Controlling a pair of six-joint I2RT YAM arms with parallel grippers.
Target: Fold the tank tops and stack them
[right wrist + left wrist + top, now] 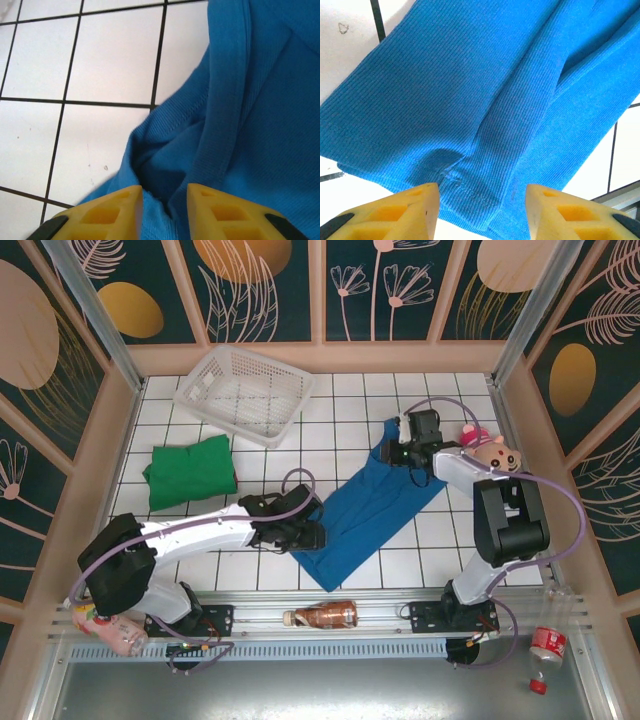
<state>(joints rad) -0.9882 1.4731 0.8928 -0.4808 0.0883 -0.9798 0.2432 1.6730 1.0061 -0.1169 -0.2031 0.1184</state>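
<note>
Across the middle of the white-tiled table (440, 540) the blue tank top (375, 505) lies on a slant as a long narrow strip, doubled lengthwise, with its hem towards me and its strap end at the far right. I have one arm at each end, which I take to be the point of the layout: two ends held let me keep the strip straight for the next fold.

My left gripper (305, 535) sits at the hem. Its yellow fingers (405, 205) stand well apart, and the ribbed cloth lies flat ahead of them, clamped by nothing.

My right gripper (398, 453) is at the strap end. Its jaws are parted more narrowly, with a bunched fold of blue in the gap; to me it looks let go rather than pinched.

The green tank top (190, 472) lies folded at the left, well apart, near the white lattice basket (228, 416). I judge it to be the base of the stack, so the blue one needs a crosswise fold before it goes there.
</note>
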